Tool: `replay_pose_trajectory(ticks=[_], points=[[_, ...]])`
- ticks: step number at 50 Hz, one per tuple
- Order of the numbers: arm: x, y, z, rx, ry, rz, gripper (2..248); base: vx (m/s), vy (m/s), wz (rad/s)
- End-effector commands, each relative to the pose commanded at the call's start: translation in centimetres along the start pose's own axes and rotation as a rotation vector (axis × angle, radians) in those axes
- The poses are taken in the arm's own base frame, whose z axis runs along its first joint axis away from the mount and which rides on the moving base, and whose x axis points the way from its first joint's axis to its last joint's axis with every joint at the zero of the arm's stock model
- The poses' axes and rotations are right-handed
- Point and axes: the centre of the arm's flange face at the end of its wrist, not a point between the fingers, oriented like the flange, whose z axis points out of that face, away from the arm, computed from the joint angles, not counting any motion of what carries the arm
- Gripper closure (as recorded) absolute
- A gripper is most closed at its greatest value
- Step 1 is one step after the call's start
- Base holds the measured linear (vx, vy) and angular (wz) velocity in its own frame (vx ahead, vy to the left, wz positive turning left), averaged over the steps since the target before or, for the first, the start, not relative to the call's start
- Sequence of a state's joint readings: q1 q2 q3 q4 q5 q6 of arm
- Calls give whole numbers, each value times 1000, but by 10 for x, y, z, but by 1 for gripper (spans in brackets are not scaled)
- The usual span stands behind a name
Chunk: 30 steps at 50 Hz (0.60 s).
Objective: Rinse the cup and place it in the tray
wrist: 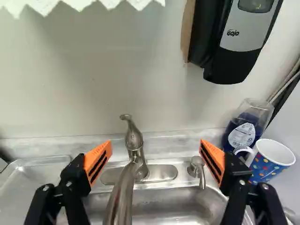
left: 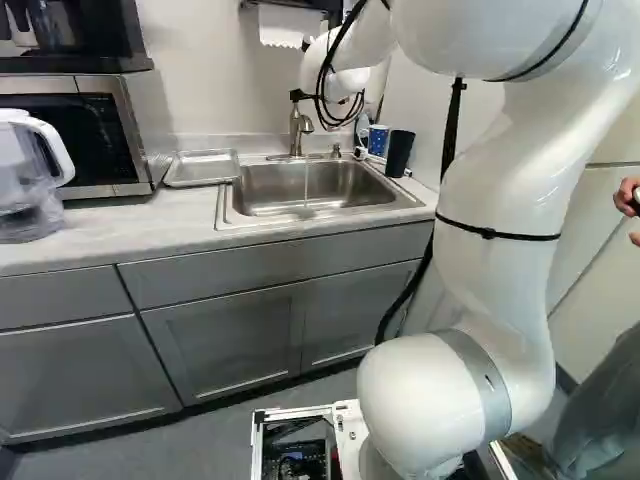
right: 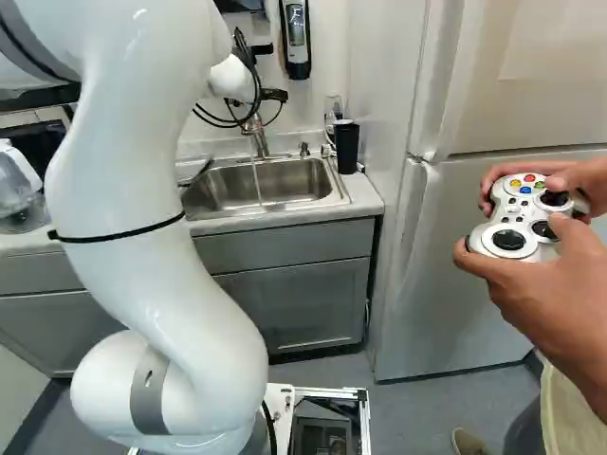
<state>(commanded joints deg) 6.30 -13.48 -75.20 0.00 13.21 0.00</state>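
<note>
Taking twelve o'clock as straight ahead of the base, the steel sink basin (left: 265, 187) is lying near twelve, and the shallow silver metal tray (left: 203, 168) is sitting on the counter just off its rim at about ten. The task's cup, which I am judging to be the blue mug with coloured dots and a white inside (wrist: 269, 161), is standing upright past the sink's far corner, near one o'clock. A black tapered tumbler (left: 399, 153) is standing just beside it, and a clear bottle of blue liquid (wrist: 243, 129) is crowding it on the wall side.

A thin stream of water (left: 306, 185) seems to be falling from the curved brushed-metal faucet (wrist: 123, 192), though it is faint in the base views. The step in hand is, I judge, fetching the cup for rinsing. The next move is calling for the gripper (wrist: 156, 142) to be swinging toward two o'clock and lining up on the mug, with the bottle and tumbler being spared a knock.

The fingers are standing wide apart, their orange pads (wrist: 98, 159) facing each other and holding nothing. The faucet is showing in the gap between them; neither pad is pressing on it.
</note>
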Motion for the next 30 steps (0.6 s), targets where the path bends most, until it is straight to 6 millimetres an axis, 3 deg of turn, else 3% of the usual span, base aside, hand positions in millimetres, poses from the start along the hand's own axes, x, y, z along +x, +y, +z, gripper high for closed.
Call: replay_pose_trajectory(ticks=[30], points=[[-21,-24,-57,41,-107,-13,3,0,0,0]])
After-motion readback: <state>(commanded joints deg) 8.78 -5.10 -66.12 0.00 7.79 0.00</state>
